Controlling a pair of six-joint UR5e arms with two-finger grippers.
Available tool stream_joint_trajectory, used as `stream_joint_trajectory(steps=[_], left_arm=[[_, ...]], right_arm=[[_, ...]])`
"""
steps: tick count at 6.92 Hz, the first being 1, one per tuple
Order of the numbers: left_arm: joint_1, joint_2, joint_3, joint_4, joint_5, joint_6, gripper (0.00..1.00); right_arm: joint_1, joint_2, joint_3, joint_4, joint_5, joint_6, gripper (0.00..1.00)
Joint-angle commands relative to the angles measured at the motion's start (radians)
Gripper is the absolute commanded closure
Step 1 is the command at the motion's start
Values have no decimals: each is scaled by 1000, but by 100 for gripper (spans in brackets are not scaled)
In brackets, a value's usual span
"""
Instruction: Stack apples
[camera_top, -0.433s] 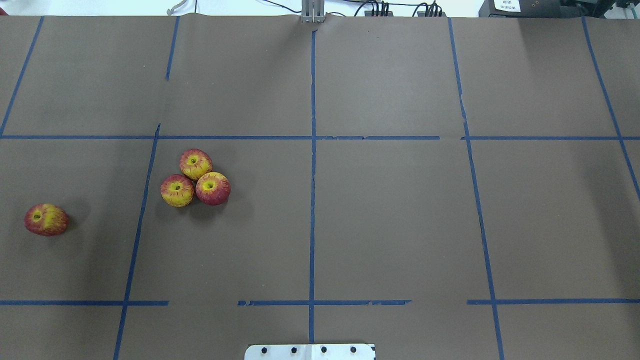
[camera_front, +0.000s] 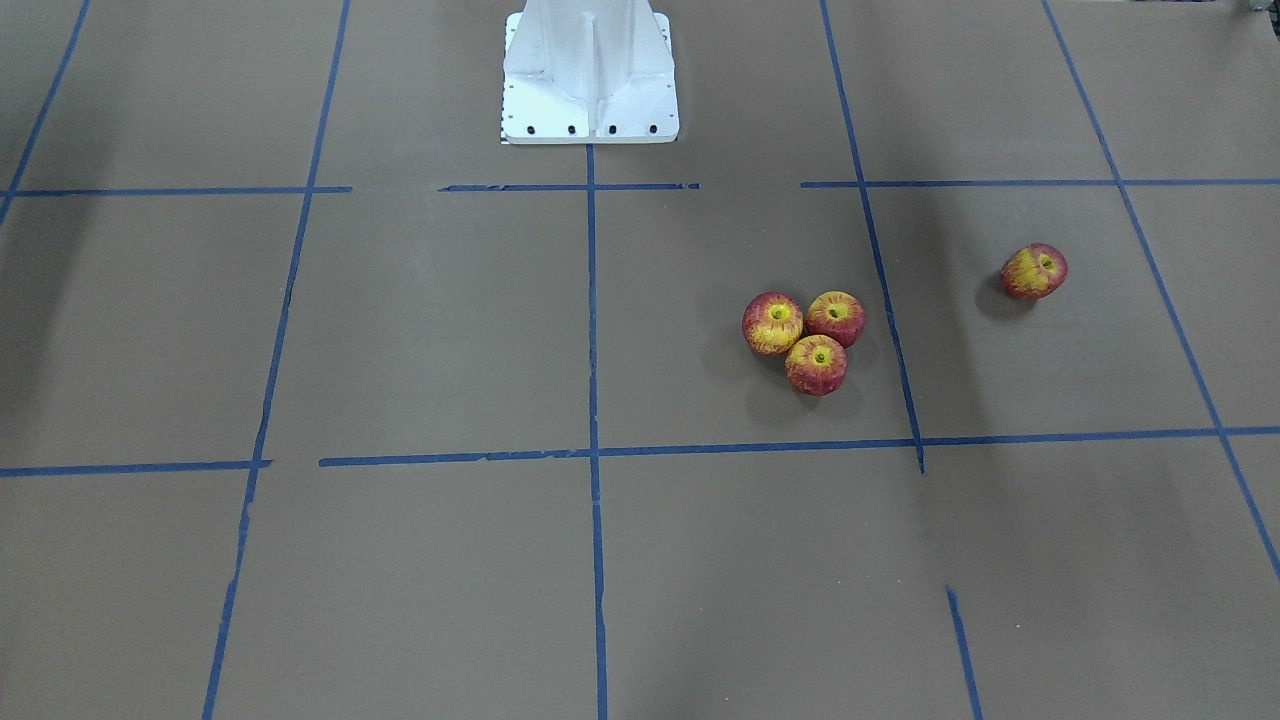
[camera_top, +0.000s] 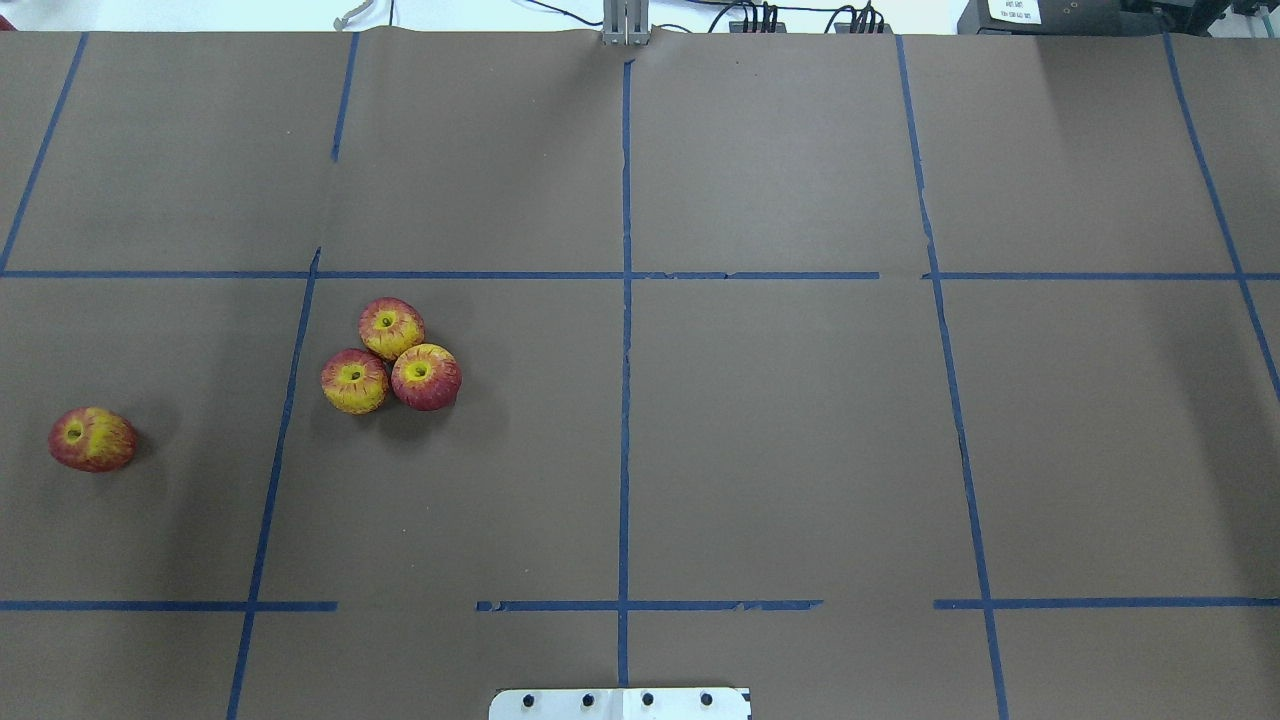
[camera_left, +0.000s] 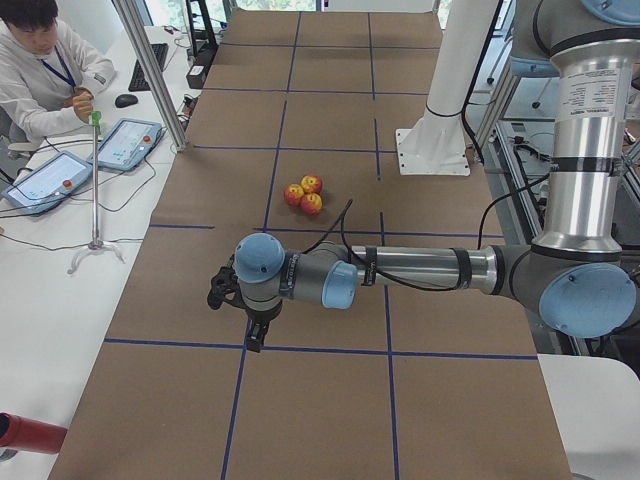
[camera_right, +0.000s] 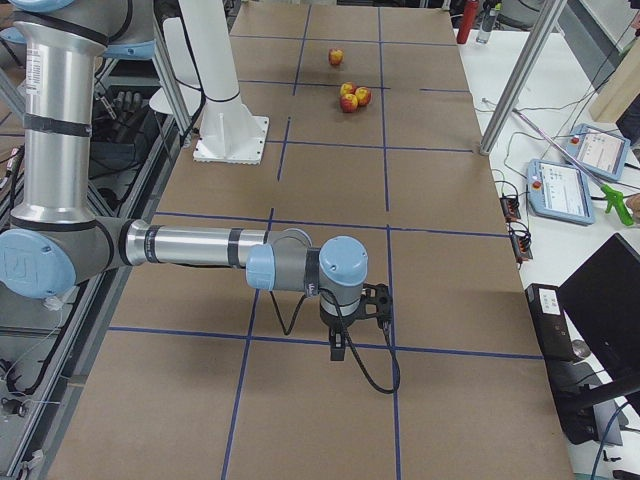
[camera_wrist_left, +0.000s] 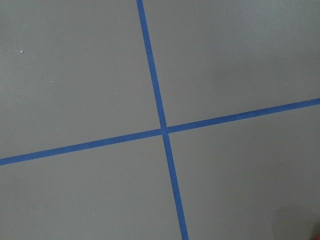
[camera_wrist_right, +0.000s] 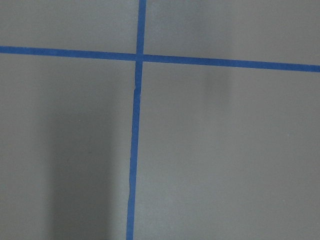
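Observation:
Three red-and-yellow apples sit touching in a cluster on the brown table: one (camera_top: 391, 328) at the back, one (camera_top: 354, 381) front left, one (camera_top: 426, 377) front right. The cluster also shows in the front-facing view (camera_front: 816, 365) and both side views (camera_left: 303, 195) (camera_right: 350, 97). A fourth apple (camera_top: 92, 439) lies alone, tipped on its side, near the table's left end (camera_front: 1034, 271). No apple rests on another. My left gripper (camera_left: 255, 338) and right gripper (camera_right: 338, 348) hang well above bare table, far from the apples. They show only in the side views, so I cannot tell whether they are open or shut.
Blue tape lines (camera_top: 625, 400) divide the brown paper into squares. The white robot base (camera_front: 590, 70) stands at the table's middle edge. An operator (camera_left: 40, 70) sits beside the table with tablets (camera_left: 125, 145). Both wrist views show paper and tape crossings (camera_wrist_left: 163, 131), and the left one also the edge of a red apple.

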Motion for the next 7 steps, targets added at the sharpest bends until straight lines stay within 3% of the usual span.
stream_joint_trajectory(steps=[1, 3, 5, 7], left_arm=[[-4, 20, -38, -2, 3, -9, 0], [19, 18, -61, -35, -8, -262, 0], [283, 19, -110, -167, 13, -586, 0], [464, 39, -144, -316, 134, -861, 0]], right_arm=[[0, 0, 0, 0, 0, 0, 0], [0, 0, 0, 0, 0, 0, 0], [0, 0, 0, 0, 0, 0, 0], [0, 0, 0, 0, 0, 0, 0]])
